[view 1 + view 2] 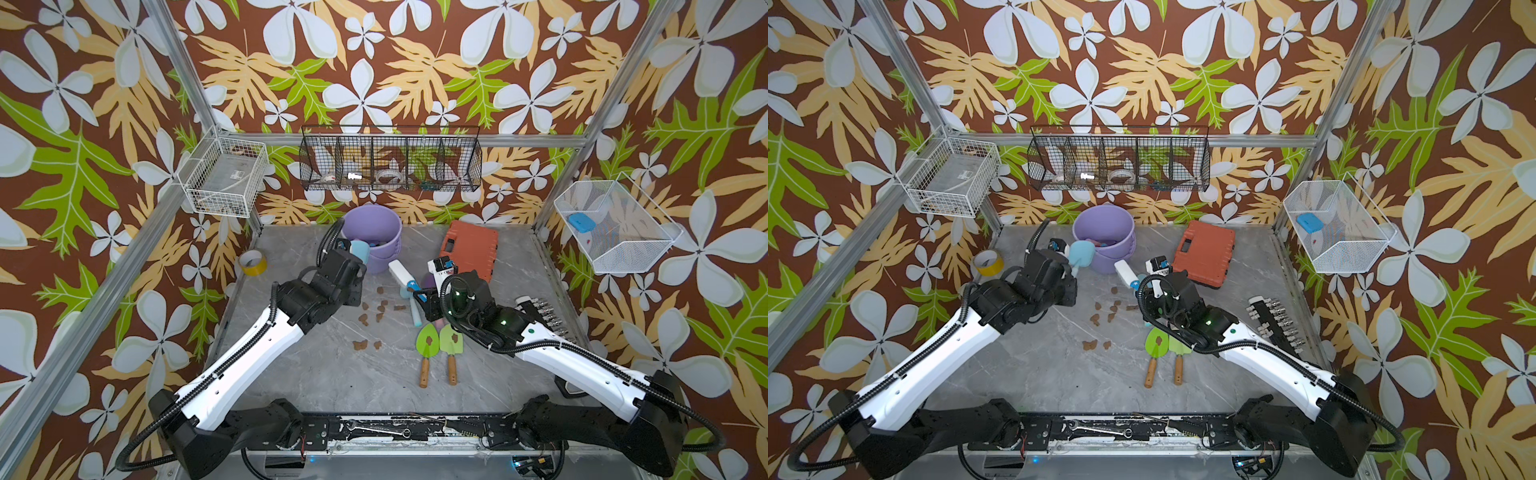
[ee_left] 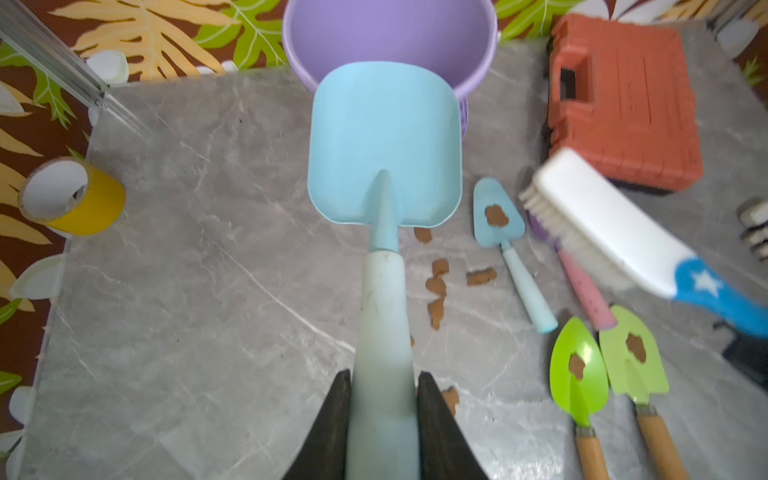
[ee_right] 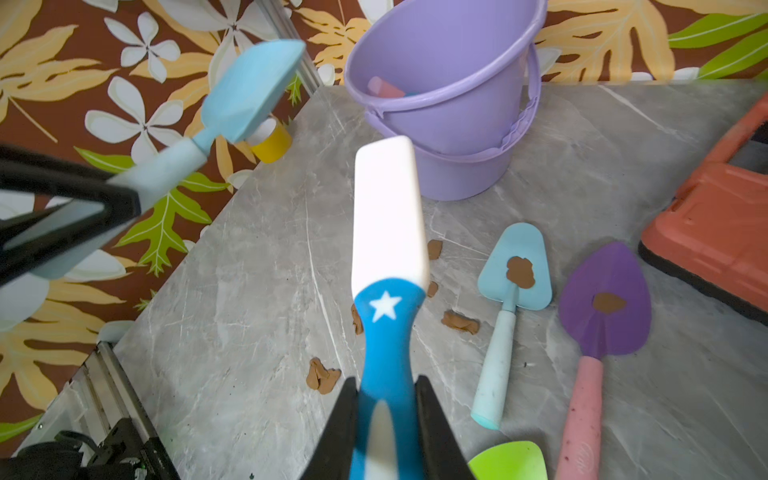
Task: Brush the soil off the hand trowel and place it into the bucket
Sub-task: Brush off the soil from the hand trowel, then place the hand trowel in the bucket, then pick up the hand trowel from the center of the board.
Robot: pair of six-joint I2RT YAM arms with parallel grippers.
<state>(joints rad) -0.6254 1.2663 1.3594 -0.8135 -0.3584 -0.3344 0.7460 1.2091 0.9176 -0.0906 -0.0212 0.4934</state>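
The left gripper [image 2: 384,376] has its fingers clamped on the pale handle of the light-blue square-bladed trowel [image 2: 384,145]. The blade points ahead, bare of soil, with its front edge at the rim of the lavender bucket [image 2: 395,33], which suggests brushing is done and the drop-in comes next. The right gripper [image 3: 387,380] is closed tight on the blue star-marked handle of the white brush [image 3: 388,208], held above the table to one side, probably to keep the bucket's mouth free. Loose soil [image 3: 322,376] lies on the marble table [image 3: 249,291] between the arms. A small blue trowel [image 3: 515,266], a purple trowel [image 3: 604,299] and two green trowels [image 2: 577,370] each carry a blob. The bucket already holds a pink handle end [image 3: 384,88]. The black wire basket [image 1: 390,158] on the back wall holds tape rolls.
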